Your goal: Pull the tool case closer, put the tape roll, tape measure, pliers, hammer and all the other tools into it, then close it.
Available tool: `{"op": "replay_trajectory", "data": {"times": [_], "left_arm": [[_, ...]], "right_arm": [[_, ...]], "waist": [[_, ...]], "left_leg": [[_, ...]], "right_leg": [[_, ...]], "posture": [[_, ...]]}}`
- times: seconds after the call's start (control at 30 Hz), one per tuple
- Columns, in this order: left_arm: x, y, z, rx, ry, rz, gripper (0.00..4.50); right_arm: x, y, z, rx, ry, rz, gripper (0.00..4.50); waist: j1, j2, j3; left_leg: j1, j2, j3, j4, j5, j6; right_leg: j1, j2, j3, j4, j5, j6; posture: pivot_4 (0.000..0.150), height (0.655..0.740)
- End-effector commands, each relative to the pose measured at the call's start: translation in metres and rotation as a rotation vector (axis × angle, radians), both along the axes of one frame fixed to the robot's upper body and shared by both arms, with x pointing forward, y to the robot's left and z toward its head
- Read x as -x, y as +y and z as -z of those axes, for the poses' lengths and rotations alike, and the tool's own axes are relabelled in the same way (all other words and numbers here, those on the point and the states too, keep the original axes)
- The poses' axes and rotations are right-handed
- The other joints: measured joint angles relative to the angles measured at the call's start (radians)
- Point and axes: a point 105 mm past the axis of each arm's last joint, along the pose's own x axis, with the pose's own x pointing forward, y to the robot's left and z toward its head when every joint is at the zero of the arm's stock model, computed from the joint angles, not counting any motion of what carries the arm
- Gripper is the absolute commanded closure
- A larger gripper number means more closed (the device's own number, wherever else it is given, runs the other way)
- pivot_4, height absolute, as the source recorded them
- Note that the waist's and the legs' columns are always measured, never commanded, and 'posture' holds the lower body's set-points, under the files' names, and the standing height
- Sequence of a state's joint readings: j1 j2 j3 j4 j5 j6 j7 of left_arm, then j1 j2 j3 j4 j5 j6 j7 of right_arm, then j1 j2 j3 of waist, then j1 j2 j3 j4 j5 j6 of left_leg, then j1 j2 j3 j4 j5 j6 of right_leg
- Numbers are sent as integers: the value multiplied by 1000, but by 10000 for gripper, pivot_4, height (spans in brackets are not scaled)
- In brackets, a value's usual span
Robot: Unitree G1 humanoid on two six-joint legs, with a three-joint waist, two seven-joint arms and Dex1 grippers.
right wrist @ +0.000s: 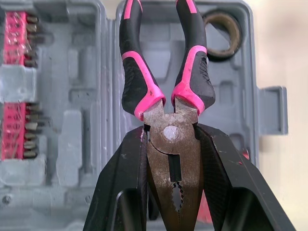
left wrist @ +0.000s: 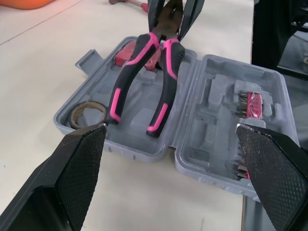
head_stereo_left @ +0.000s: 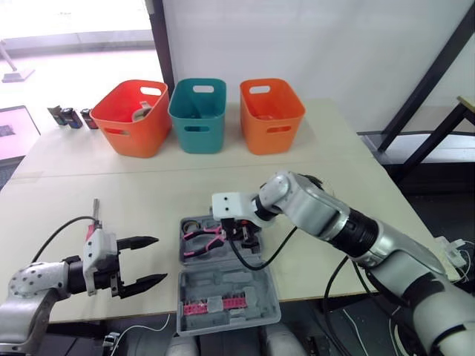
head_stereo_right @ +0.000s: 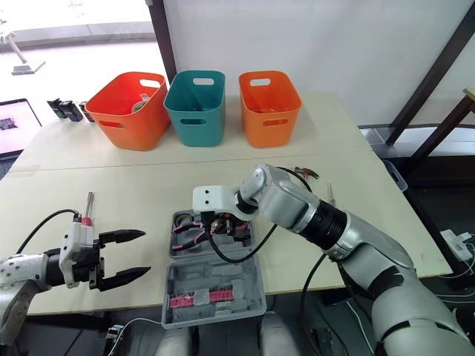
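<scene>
Right fingers (right wrist: pixel 120 192) clamped on pliers (right wrist: pixel 171 139) above open case (head_stereo_left: pixel 249 285), left fingers (left wrist: pixel 72 168) spread beside case, beige table (head_stereo_left: pixel 111 193), three bins (head_stereo_left: pixel 197 135) beyond case, white wall (head_stereo_left: pixel 312 44).

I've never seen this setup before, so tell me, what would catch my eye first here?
The pink-handled pliers, gripped by their head in the right gripper, over the open grey tool case near the front edge of the table. Left of the case, the left gripper hangs open. Along its far side stand a red-orange bin, a teal bin and an orange bin.
</scene>
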State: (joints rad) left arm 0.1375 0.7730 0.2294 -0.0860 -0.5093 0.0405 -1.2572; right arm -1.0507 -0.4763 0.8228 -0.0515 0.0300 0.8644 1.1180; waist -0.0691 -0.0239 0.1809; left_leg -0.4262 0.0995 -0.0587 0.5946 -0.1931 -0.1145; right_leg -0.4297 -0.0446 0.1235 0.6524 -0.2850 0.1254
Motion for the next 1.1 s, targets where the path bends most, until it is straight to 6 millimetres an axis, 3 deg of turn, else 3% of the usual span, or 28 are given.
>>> {"op": "replay_trajectory", "data": {"times": [0.03,0.37,0.77,0.8,0.97,1.1], "left_arm": [[0,-3,-10,-6,-39,10,0],[-1,1,-9,-13,-38,7,0],[-3,1,-5,-18,-42,-2,0],[-3,0,-5,-18,-43,-2,0],[-6,-4,-8,-16,-46,0,0],[-9,-6,-10,-18,-50,3,0]], "right_arm": [[-3,6,-6,0,-37,-27,35163],[-13,7,24,7,45,12,35163],[-26,1,46,-38,73,72,35163],[-28,1,46,-41,68,76,24856],[-30,5,33,-110,65,81,2670],[-28,11,14,-198,76,78,2670]], "waist": [[0,0,0],[-3,0,0],[-4,0,0],[-3,0,0],[-1,0,0],[0,0,0]], "left_leg": [[0,0,0,0,0,0],[0,0,0,0,0,0],[4,0,-1,1,0,0],[4,0,-1,1,0,0],[4,0,-1,1,0,0],[4,0,-1,1,0,0]], "right_leg": [[0,0,0,0,0,0],[0,0,0,0,0,0],[2,1,0,3,1,-1],[2,1,0,3,1,-1],[3,1,0,4,1,0],[3,1,0,4,0,0]], "posture": [[1500,7400],[1500,7400],[1500,7400],[1500,7400],[1500,7400],[1500,7400]]}}
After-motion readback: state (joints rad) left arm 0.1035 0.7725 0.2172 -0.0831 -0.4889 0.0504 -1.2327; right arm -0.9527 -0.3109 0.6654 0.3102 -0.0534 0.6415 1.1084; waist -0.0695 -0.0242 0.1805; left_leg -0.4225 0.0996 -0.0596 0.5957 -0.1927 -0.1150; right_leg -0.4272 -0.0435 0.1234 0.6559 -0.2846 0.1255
